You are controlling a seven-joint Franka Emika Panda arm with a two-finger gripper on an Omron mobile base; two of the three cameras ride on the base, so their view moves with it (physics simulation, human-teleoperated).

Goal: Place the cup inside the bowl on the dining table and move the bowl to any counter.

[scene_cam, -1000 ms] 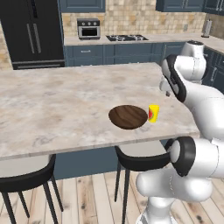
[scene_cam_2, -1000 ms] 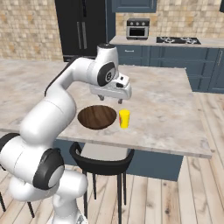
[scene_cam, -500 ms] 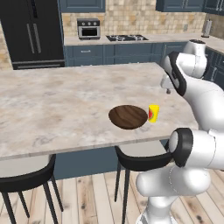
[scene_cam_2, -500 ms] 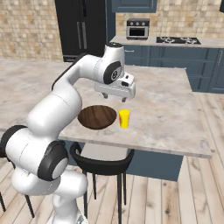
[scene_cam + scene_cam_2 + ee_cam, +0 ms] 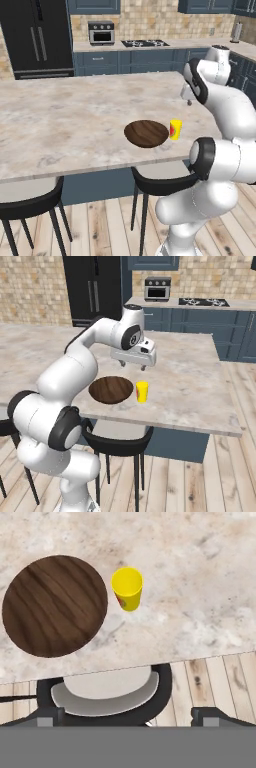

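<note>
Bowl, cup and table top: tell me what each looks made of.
Bowl: dark brown wood, matte, with visible grain lines.
Cup: probably plastic; smooth plain yellow with a red patch on its side.
Dining table top: looks like polished marble, beige-grey with veining, though it could be an imitation.

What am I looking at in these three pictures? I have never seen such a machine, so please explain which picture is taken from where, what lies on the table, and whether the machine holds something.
This is a rendered kitchen with a white robot arm on a mobile base. Two pictures come from cameras on the base, behind the arm to its left and right. The third comes from a camera on the hand, looking down.

The gripper is its two-finger hand. It hangs open above the dining table and holds nothing.

On the marble top lie a wide dark wooden bowl and, close beside it, a small yellow cup, standing upright. They do not touch. A black stool stands under the table edge. The counter with the hob is behind.
</note>
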